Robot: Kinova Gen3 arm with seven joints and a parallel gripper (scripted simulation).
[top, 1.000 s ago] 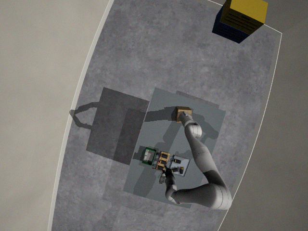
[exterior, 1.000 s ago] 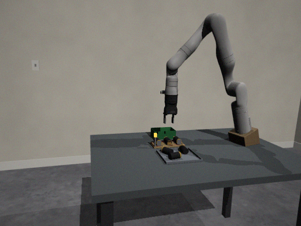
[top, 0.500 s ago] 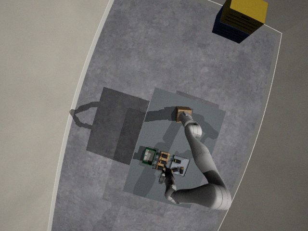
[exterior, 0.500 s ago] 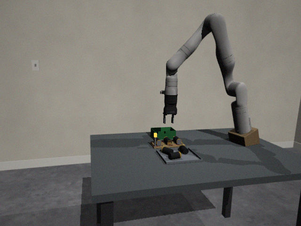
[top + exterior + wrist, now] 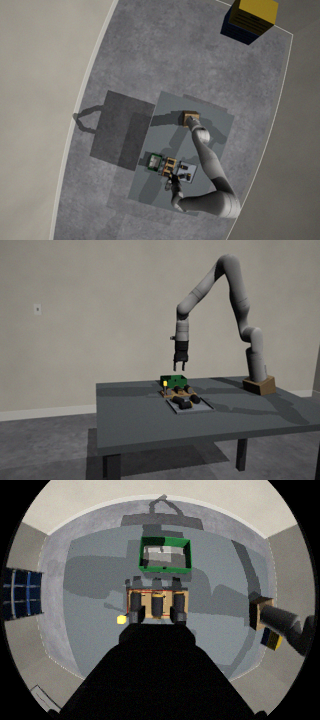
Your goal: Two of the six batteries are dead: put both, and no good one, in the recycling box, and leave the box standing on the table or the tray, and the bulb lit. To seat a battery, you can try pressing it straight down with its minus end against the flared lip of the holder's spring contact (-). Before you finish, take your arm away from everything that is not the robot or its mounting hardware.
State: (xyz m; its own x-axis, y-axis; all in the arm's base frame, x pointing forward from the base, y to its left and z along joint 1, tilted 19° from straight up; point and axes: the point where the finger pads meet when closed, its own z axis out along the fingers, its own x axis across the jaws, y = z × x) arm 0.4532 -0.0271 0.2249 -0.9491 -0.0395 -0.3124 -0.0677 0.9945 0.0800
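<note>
Grey tabletop (image 5: 165, 103) (image 5: 129, 420) (image 5: 90, 625): my gripper (image 5: 171, 176) (image 5: 179, 368) (image 5: 157, 611) hangs fingers apart, nothing held. Bulb (image 5: 165, 383) (image 5: 121, 619) glows; wrist view shows the green box (image 5: 149, 165) (image 5: 173, 384) (image 5: 165, 571) at twelve o'clock, no batteries visible inside; sorting seems left.

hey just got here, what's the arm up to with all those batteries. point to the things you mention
The robot arm's gripper (image 5: 179, 367) (image 5: 157, 611) is open and holds nothing, hanging above the wooden battery holder (image 5: 167, 396) (image 5: 145, 611). Three batteries sit in the holder, and three more lie on the grey tray (image 5: 193, 410). The bulb (image 5: 165, 383) (image 5: 121, 619) beside the holder glows yellow. The green recycling box (image 5: 173, 382) (image 5: 165, 570) stands upright on the table, with no battery that I can make out inside. Which two batteries are dead, the pictures don't show.
</note>
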